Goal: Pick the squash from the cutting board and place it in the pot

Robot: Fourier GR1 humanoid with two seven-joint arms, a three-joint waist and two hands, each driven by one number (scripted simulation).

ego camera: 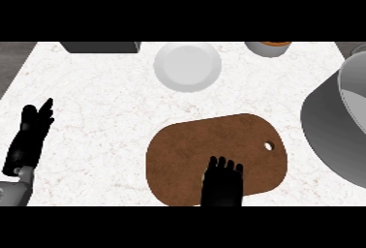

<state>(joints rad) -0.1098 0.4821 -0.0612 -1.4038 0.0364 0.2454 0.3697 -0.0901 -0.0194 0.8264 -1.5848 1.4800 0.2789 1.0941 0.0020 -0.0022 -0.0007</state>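
The brown cutting board point(193, 145) lies in the lower middle of the counter. My right hand point(223, 181) comes in from the lower edge and hovers over the board's near part, fingers pointing away and relaxed. No squash shows anywhere; it may lie hidden under that hand. The large grey pot point(332, 126) stands at the right edge, partly cut off by the view, to the right of the board. My left hand point(28, 138) rests open at the far left, fingers up, away from the board.
A white plate point(187, 66) sits beyond the board at the back. A small bowl with something orange in it point(269, 47) stands at the back right, and a dark grey box point(100, 46) at the back left. White marbled counter stretches between the left hand and the board.
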